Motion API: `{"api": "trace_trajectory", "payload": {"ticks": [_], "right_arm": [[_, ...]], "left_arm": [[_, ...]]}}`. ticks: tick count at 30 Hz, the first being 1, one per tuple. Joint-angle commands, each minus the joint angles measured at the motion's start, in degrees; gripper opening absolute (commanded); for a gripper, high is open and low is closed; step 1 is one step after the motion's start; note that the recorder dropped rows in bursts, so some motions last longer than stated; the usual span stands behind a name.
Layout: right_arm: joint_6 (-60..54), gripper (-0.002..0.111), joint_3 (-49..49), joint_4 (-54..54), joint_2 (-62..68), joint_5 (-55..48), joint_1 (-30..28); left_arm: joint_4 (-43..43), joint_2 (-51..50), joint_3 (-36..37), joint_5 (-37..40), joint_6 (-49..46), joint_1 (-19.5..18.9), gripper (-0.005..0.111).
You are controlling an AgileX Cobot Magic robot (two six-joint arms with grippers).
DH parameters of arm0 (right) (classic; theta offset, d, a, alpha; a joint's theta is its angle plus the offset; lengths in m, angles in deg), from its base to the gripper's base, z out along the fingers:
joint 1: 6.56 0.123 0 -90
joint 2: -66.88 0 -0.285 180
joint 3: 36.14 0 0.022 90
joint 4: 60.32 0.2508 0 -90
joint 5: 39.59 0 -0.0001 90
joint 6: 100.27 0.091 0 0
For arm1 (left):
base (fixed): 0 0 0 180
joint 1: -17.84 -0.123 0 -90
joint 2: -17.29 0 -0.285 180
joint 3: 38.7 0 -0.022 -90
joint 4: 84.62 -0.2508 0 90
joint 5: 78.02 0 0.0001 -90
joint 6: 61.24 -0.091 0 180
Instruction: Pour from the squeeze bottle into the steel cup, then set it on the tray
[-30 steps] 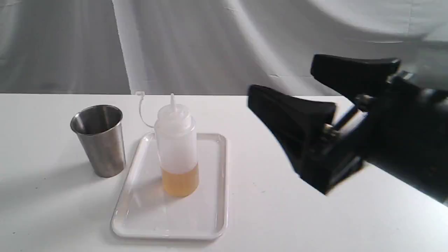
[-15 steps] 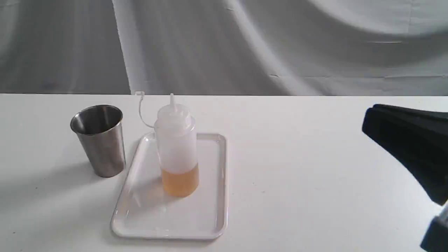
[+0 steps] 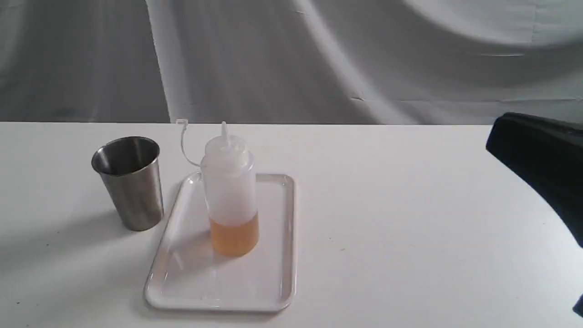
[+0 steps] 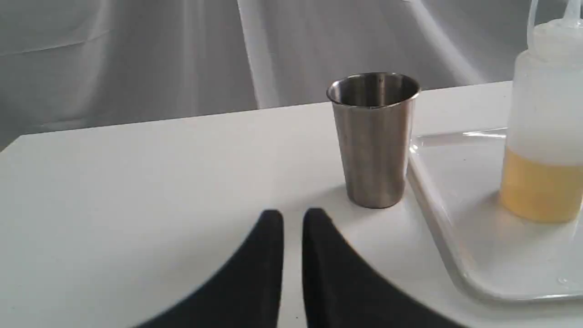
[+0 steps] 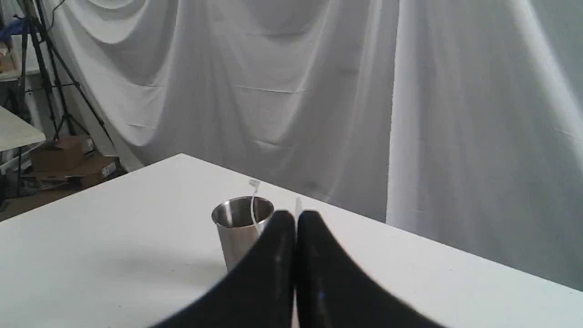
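Note:
The squeeze bottle [image 3: 230,191] stands upright on the white tray [image 3: 273,291], amber liquid in its bottom third, its cap strap hanging off to the side. Just left of the tray is the steel cup [image 3: 128,182], upright on the table. My right gripper [image 3: 494,139] is at the far right edge, well away from the bottle; its wrist view shows it [image 5: 295,216] shut and empty, hiding most of the bottle behind it, with the cup [image 5: 237,228] showing beside it. My left gripper [image 4: 292,218] is open and empty, low over the table short of the cup [image 4: 373,141], bottle [image 4: 542,127] and tray [image 4: 455,196].
A white cloth backdrop [image 3: 291,59] hangs behind the table's far edge. Bare white tabletop [image 3: 410,218] lies between the tray and my right gripper. Off the table, a tripod [image 5: 50,68] and cardboard boxes [image 5: 68,159] stand on the floor.
My right gripper, open near the tray a second ago, has drawn back to the right edge of the exterior view. Bottle, cup and tray have not moved.

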Motion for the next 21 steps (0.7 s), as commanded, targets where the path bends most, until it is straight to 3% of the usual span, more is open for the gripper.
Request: {"api": "trace_trajectory", "payload": {"ticks": [1,9,21], "right_arm": [[-0.01,0.000,-0.34,0.49,-0.36,0.80,-0.06],[-0.01,0.000,-0.34,-1.67,-3.14,0.69,-2.24],[-0.01,0.000,-5.80,-1.67,-16.83,-0.76,-18.76]], "left_arm": [[-0.14,0.28,0.25,-0.41,0.10,0.06,0.008],[-0.14,0.28,0.25,-0.41,0.10,0.06,0.008],[-0.14,0.28,0.25,-0.41,0.10,0.06,0.008]]}}
